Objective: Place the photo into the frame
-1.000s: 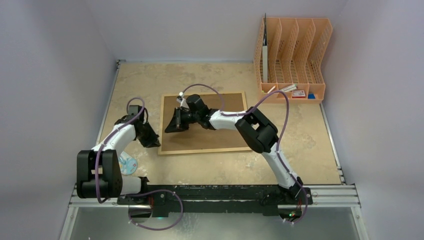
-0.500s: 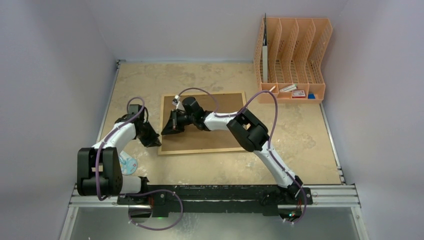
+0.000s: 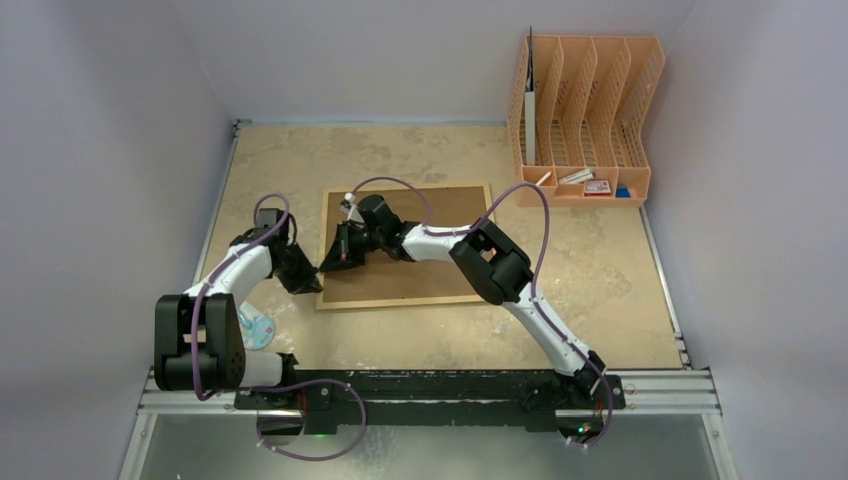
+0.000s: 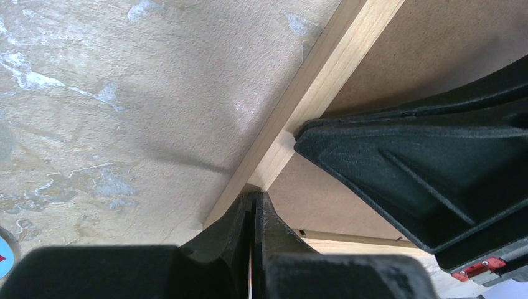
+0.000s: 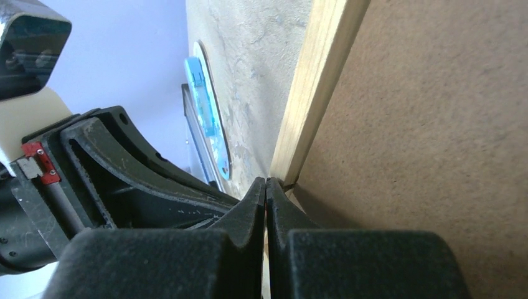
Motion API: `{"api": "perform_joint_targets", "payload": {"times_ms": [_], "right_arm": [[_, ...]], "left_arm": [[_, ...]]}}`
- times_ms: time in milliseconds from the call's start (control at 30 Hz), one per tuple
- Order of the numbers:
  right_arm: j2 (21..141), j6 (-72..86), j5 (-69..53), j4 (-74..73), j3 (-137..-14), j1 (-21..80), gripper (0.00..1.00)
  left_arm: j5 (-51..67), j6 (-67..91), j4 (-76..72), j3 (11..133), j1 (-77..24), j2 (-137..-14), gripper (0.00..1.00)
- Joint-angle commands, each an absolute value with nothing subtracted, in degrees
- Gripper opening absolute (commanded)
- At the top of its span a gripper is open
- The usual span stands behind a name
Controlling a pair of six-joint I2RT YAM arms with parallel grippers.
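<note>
The frame (image 3: 440,275) lies back-up on the table, its brown fibreboard ringed by a thin light-wood border (image 4: 324,75). The photo is out of view. My left gripper (image 3: 306,281) is shut, its tips (image 4: 253,198) against the outer side of the frame's left border. My right gripper (image 3: 326,264) reaches across the board from the right, also shut. Its tips (image 5: 266,184) rest where the fibreboard (image 5: 436,124) meets the left border (image 5: 317,81). Nothing shows between either pair of jaws. The two grippers nearly touch, facing each other across the border.
An orange file organiser (image 3: 585,110) with white sheets and small items stands at the back right. A round blue-and-white disc (image 3: 257,330) lies by the left arm's base, also the disc (image 5: 208,118). Walls close in the table on three sides.
My right gripper slid left across the board to the frame's left border and closed. The left gripper closed and stayed at the border's outer side.
</note>
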State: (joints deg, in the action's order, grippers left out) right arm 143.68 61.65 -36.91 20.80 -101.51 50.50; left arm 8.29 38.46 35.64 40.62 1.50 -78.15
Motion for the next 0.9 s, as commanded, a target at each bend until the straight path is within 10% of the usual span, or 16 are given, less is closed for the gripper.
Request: {"api": "perform_joint_targets", "payload": {"times_ms": [0, 867], "right_arm": [[143.99, 58.71, -35.26, 15.71, -104.14, 50.62, 0.01], [143.51, 54.24, -28.04, 0.73, -102.79, 49.08, 0.00]], "left_arm": [[5.52, 38.85, 35.66, 39.41, 1.58, -80.51, 0.00], [4.72, 39.29, 35.78, 39.29, 1.59, -80.68, 0.00]]}}
